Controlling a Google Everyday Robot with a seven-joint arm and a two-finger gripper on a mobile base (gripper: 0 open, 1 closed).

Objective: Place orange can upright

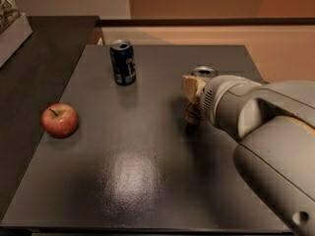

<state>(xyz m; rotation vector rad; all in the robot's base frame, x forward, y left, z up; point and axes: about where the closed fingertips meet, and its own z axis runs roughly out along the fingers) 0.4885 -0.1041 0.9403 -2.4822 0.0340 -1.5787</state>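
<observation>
Toward the right half of the dark grey table (147, 181) we find our gripper (198, 97) closed around the orange can (195, 116), which stands upright with its silver top facing up and its brownish body partly covered by the gripper. One tan finger (192, 87) lies flat against the side of the can that faces left and sits tight against it. The other finger is hidden behind the thick grey wrist (221, 104), so we judge the grip from the near pad alone. We cannot tell whether the can's base rests on the table or hangs just above it, since a dark shadow fills the spot beneath. Our arm (266, 146) reaches in from the lower right corner, its pale grey housing filling much of that side of the view. Toward the far left of the table stands the dark blue can (123, 64), upright too, its top showing, well apart from the orange can. Nearer to us, close to the table's left edge, lies a red apple (60, 120) with its stem up, well apart from both cans. Beyond the table's left edge runs a black counter (44, 53)
</observation>
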